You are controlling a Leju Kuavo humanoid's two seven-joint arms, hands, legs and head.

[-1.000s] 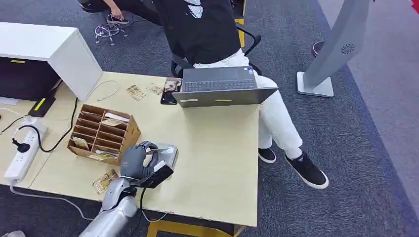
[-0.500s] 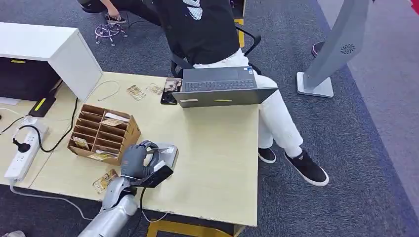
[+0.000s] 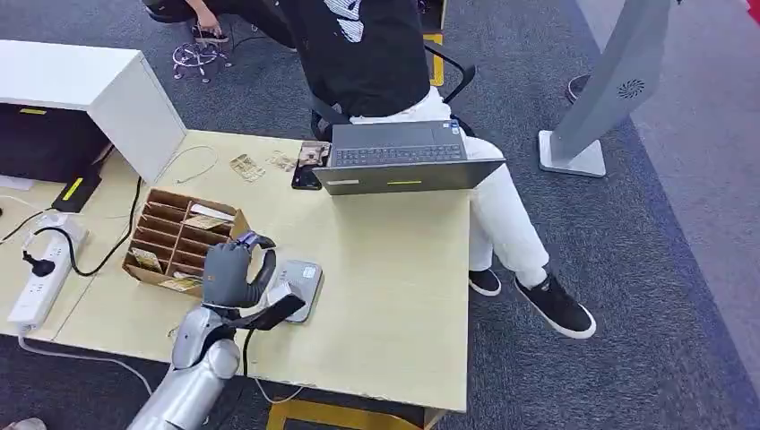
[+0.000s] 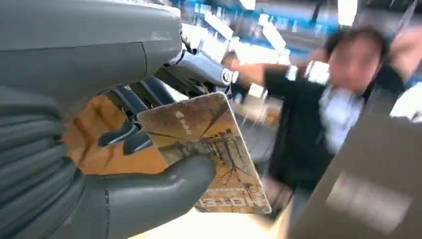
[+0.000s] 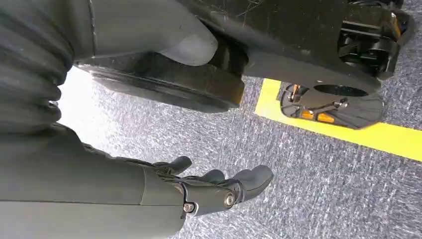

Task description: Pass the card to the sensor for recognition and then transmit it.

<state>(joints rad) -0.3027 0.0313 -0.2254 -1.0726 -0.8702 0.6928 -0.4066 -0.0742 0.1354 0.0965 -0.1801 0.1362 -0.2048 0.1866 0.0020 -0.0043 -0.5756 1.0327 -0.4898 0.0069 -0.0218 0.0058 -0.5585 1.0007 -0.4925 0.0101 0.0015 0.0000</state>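
Pinching the card point(image 4: 209, 149) between thumb and fingers point(image 4: 130, 133) of the left hand point(image 3: 228, 273) above the sensor point(image 3: 296, 279), risking slippage from so shallow a grip.

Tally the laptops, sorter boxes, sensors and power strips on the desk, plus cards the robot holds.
Laptop: 1
Box: 1
Sensor: 1
Power strip: 1
Card in left hand: 1
Total: 5
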